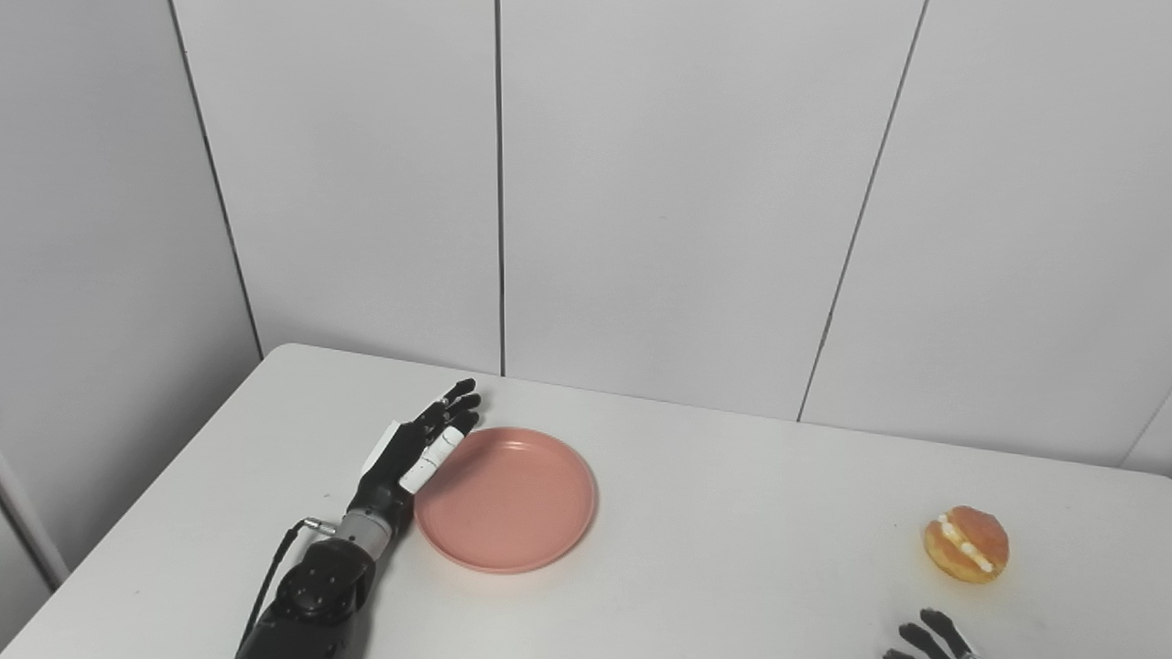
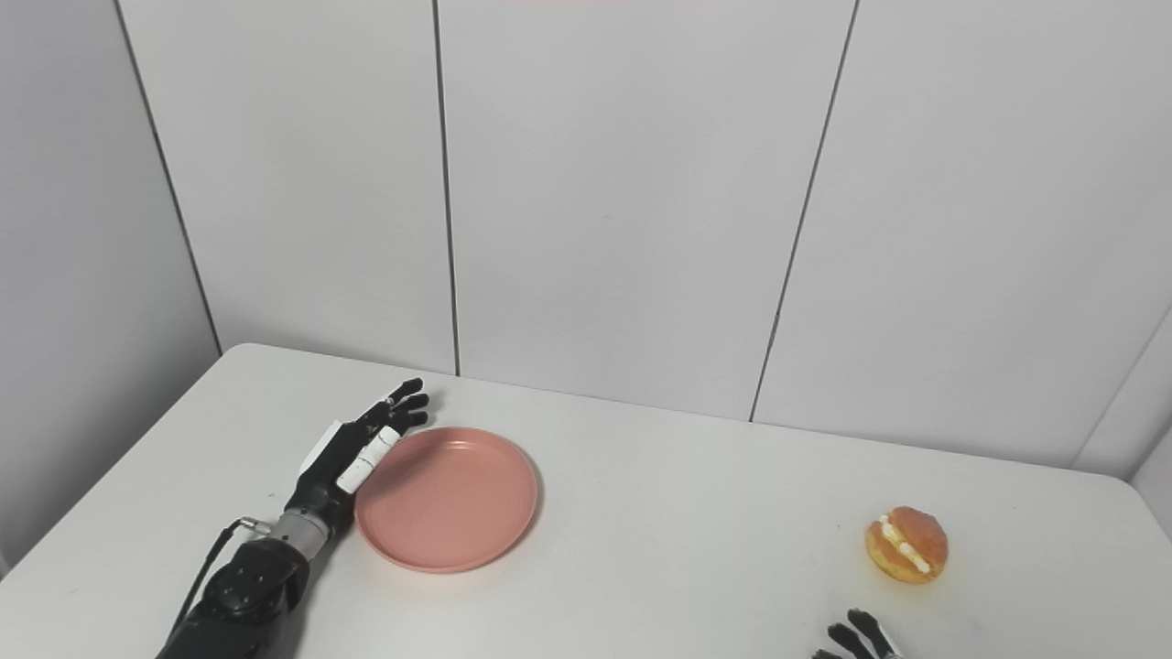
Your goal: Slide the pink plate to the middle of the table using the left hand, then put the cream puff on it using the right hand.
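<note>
Left hand (image 1: 417, 448) open, flat against 1 pink plate (image 1: 506, 499) | right hand (image 1: 929, 636) state unclear | 1 cream puff (image 1: 966, 544)

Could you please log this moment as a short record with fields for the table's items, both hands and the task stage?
pink plate: flat on the white table, left of centre, nothing on it
cream puff: on the table at the right, apart from the plate
left hand: open, fingers extended, against the plate's left rim
right hand: only fingertips visible at the bottom edge, near side of the cream puff, not touching it
task stage: plate not yet at the middle; cream puff not yet picked up
</note>
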Available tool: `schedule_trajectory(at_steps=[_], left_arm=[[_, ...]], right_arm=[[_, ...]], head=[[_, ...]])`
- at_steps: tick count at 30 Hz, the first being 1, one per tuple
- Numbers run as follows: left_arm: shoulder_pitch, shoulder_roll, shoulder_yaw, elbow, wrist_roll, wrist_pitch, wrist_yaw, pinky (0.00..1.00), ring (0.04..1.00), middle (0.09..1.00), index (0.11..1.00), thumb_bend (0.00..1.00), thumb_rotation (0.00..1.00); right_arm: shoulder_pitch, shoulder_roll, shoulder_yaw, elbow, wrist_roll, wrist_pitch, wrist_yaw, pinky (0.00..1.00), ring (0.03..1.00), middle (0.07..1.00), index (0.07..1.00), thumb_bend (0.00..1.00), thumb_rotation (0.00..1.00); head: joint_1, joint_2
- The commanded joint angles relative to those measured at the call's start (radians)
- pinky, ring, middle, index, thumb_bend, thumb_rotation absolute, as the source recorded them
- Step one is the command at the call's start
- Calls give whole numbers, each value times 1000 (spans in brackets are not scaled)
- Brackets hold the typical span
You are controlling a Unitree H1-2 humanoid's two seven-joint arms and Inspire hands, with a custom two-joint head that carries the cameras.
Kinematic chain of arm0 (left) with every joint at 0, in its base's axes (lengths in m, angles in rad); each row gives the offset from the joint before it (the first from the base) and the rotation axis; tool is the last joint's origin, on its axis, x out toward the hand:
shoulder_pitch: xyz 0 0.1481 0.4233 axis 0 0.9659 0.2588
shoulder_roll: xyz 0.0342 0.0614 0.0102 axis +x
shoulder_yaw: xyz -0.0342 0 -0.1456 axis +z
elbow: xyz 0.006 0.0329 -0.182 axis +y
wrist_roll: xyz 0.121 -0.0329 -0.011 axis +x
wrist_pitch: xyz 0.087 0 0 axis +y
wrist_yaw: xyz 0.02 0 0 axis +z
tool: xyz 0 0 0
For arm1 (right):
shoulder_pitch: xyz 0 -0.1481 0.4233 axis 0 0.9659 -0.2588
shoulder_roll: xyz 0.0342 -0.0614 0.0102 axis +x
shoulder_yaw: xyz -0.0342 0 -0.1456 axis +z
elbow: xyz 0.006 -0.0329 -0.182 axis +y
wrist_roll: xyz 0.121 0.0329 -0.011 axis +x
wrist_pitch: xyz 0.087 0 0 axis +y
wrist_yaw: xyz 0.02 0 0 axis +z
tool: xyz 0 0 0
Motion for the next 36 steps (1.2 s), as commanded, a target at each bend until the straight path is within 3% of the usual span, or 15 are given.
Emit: schedule_trajectory(at_steps=[1,20,32,36], left_arm=[[68,-74,-23,24,-6,1,-14,806,901,904,882,1000,814],[108,-150,-45,-81,9,82,-5,811,895,906,868,1000,809],[136,-172,-53,-140,-3,122,-36,821,901,911,874,987,814],[139,-171,-56,-141,-13,122,-52,822,905,911,874,978,816]], right_arm=[[49,24,18,29,1,41,-4,733,776,843,874,766,1000],[54,29,36,-1,-9,58,-21,729,773,842,877,766,1000],[51,47,60,-26,-41,81,-43,722,764,838,869,784,1000],[46,57,75,-27,-63,80,-56,720,762,838,869,782,1000]], head=[[-2,3],[-39,23],[-110,52],[-171,57]])
